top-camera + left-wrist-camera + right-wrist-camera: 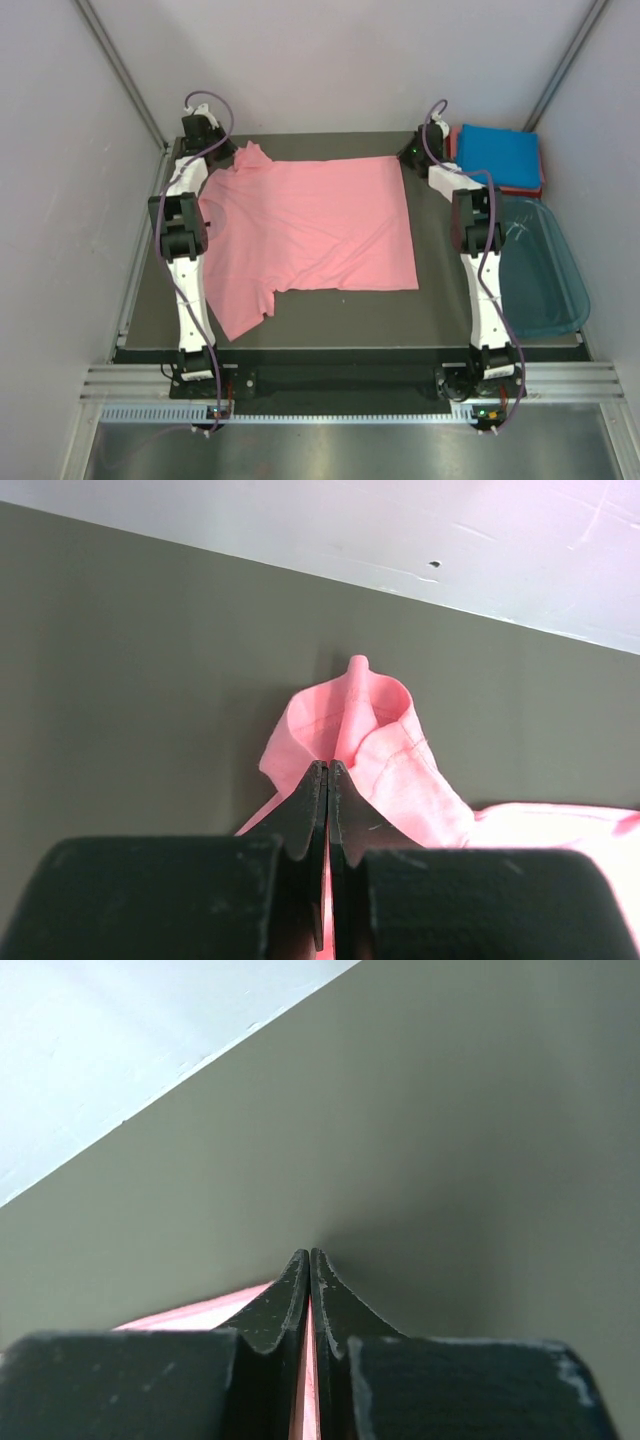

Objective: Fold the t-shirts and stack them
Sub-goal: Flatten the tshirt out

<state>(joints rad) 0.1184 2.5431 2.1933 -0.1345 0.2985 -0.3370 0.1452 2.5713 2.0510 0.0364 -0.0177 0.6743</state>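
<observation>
Left wrist: salmon-pink shirt (395, 765) pinched in left gripper (327, 772).

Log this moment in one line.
left pincer: shut on salmon-pink shirt | right pincer: shut on salmon-pink shirt | blue shirt: folded, far right

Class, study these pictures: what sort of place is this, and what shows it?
Probably a robot test booth: a left arm and right arm bolted to a dark table, plain white walls boxing it in, a pink shirt laid out on it.
</observation>
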